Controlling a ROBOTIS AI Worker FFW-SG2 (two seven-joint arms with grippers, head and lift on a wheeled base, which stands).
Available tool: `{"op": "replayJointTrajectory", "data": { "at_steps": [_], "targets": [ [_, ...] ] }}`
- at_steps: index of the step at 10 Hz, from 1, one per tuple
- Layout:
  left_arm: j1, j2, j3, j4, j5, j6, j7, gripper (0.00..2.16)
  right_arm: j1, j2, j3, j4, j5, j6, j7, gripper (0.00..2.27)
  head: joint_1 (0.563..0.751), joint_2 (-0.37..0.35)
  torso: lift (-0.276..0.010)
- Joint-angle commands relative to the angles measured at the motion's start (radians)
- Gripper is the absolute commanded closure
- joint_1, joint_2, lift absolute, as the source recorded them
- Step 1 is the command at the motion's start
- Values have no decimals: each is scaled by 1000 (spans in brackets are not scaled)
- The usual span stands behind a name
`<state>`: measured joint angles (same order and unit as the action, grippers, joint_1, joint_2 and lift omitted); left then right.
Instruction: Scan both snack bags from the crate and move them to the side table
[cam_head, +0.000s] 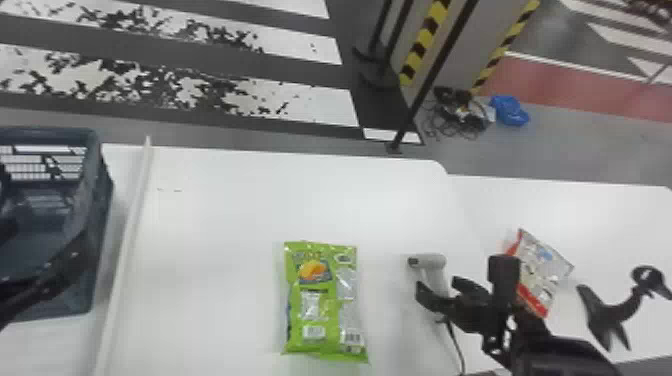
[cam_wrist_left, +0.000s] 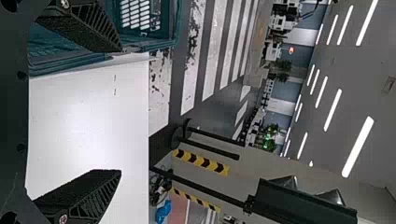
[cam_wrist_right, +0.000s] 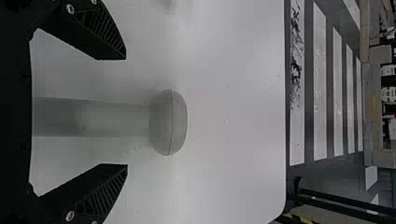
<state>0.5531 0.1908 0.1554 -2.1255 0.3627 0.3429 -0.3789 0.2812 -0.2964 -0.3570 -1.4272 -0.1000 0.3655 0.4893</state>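
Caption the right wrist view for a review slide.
The right gripper, jaws open, with the scanner handle framed between them, above the white table.

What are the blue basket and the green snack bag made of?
The basket looks like hard plastic, fairly smooth: its wall is stiff, with rows of neat slots. The green bag seems to be thin, shiny plastic film, maybe foil-lined, because it has wrinkles and bright glints.
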Motion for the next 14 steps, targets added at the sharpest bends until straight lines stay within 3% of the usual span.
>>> {"op": "replayJointTrajectory", "data": {
  "at_steps": [1,2,3,4,9,14],
  "targets": [
    [1,1,3,-1,1,0,0,66,-34,-12,15,53,14,11,2,194,695,-314,-29],
    [-1,1,3,-1,1,0,0,66,-42,-20,20,63,16,36,6,677,695,-315,-29],
    [-4,1,1,1,1,0,0,66,-54,-21,20,63,11,103,6,2044,695,-316,-29],
    [-7,1,1,2,1,0,1,66,-56,-24,20,63,8,109,17,2253,695,-319,-29],
    [-8,7,3,4,4,-3,0,66,-33,-7,6,27,-1,125,-5,2253,695,-316,-29],
    [-27,25,3,19,24,-6,1,66,205,135,-36,-384,-83,266,-221,2253,695,-319,-29]
  ]
}}
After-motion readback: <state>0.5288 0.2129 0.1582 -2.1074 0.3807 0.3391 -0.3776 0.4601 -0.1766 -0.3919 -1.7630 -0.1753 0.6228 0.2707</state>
